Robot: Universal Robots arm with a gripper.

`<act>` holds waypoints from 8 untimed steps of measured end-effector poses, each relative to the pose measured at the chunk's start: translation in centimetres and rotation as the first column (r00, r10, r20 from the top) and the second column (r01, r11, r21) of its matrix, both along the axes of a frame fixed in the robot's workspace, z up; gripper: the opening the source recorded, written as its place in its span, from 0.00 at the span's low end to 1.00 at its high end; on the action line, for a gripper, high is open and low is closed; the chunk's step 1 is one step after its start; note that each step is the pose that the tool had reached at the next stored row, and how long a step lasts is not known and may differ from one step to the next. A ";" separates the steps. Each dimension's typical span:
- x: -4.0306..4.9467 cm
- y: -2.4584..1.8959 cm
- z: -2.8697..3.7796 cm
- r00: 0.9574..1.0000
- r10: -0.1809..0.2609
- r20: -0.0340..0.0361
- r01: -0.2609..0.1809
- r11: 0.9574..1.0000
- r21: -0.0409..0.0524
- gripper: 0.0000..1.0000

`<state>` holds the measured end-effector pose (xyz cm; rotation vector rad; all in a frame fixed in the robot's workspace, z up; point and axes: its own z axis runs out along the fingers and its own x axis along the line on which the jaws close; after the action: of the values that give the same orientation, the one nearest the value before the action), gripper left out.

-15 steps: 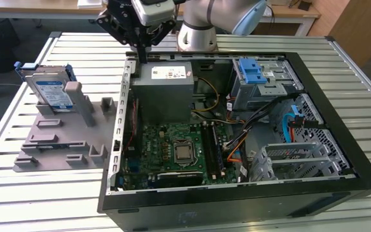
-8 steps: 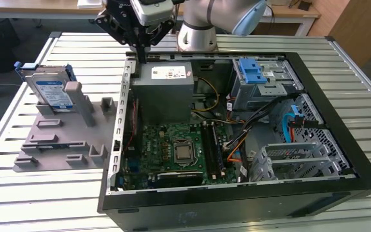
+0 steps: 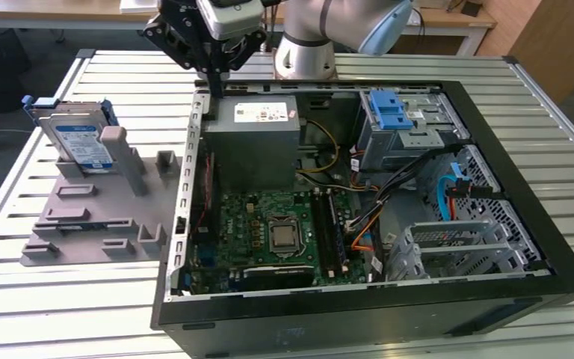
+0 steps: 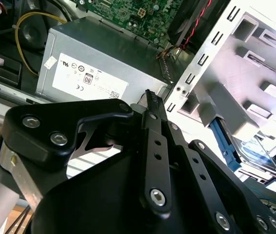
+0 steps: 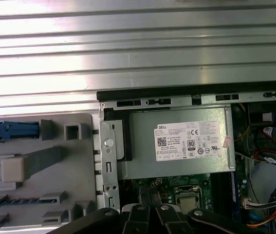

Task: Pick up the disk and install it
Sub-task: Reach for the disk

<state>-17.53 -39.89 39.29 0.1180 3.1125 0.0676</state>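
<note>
The gripper (image 3: pixel 212 84) hangs fingers-down over the far edge of the open computer case (image 3: pixel 566 288). It is just above the corner where the case wall meets the grey metal box (image 3: pixel 257 123) with the white sticker. Its fingers are pressed together into one thin black stem and pinch nothing. The second wrist view shows the same: the gripper's tip (image 4: pixel 150 95) is closed and bare above the sticker box (image 4: pixel 91 63).

The disk (image 3: pixel 75 142) is outside the case, well apart from the gripper and towards the exterior view's left. It stands on edge at the far end of a grey holder (image 3: pixel 87 221) on the slatted table (image 3: pixel 28 299). Its labelled face is turned towards the exterior camera and its blue rails run up both sides.

In the first wrist view its thin top edge (image 5: pixel 9 130) shows as a blue strip running parallel to the table slats. The long side therefore looks upright and the narrow top points up, with the flat faces along the slats.

As I judge it, the relation that matters is sideways. The disk lies across the case wall from the gripper and lower down, and the closed fingers are lined up with nothing on it yet.
</note>
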 end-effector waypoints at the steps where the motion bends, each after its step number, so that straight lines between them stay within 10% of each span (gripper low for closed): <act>1: -0.02 0.00 0.00 1.000 0.000 0.000 0.000 1.000 0.000 0.11; 8: -0.20 0.00 0.00 1.000 0.000 0.000 0.000 1.000 0.000 0.11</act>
<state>-17.73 -39.89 39.28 0.1180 3.1125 0.0677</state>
